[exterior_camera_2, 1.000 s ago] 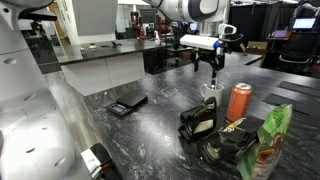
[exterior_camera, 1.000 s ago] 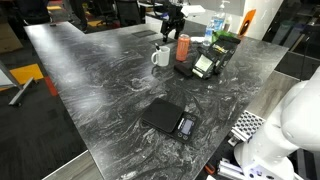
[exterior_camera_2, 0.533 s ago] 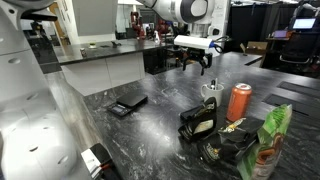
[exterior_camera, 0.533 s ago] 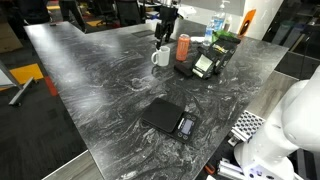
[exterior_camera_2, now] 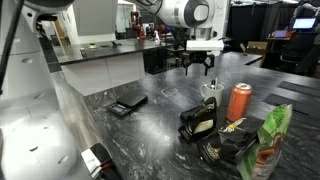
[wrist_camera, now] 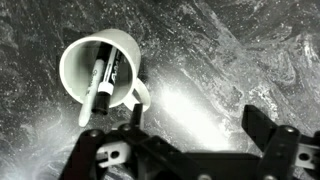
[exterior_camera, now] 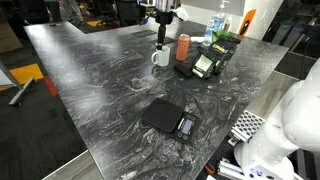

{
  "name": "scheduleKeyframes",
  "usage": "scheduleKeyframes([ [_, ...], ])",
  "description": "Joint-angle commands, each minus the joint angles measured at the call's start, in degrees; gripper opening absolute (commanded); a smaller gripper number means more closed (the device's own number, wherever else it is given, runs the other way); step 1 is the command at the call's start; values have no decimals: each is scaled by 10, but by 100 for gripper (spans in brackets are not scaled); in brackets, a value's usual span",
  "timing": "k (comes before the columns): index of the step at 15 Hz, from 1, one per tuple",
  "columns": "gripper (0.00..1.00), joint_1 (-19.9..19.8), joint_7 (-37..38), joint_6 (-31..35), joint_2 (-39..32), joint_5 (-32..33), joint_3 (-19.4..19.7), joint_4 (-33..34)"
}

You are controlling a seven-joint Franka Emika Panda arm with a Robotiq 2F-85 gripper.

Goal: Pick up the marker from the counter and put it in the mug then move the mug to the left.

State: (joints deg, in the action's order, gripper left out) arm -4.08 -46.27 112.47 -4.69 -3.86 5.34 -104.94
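The white mug [wrist_camera: 95,68] stands on the dark veined counter [wrist_camera: 240,50]. Two markers stand inside it, leaning on the rim. In the wrist view my gripper [wrist_camera: 195,120] is open and empty, its fingers over bare counter beside the mug's handle. In both exterior views the gripper [exterior_camera: 163,20] [exterior_camera_2: 199,62] hangs above the mug [exterior_camera: 160,57] [exterior_camera_2: 209,91], apart from it. The markers are too small to make out in the first exterior view.
A red-orange can [exterior_camera: 183,47] [exterior_camera_2: 239,101] stands next to the mug. Dark packets and a green bag [exterior_camera_2: 268,143] lie beyond it. A flat black scale [exterior_camera: 166,118] [exterior_camera_2: 127,105] lies nearer the counter's middle.
The gripper has come down slightly and shifted toward the mug. The mug, with the markers in it, has stayed put.
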Motion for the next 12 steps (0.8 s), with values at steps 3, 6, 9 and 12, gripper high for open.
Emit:
scheduleKeyframes([
  [3, 100, -10, -155, -19, -78, 24, -17, 84],
  [6, 100, -14, -228, -73, -102, 29, -24, 117],
  [9, 100, -11, -206, -52, -89, 23, -24, 94],
  [12, 100, -12, -211, -56, -93, 23, -25, 100],
])
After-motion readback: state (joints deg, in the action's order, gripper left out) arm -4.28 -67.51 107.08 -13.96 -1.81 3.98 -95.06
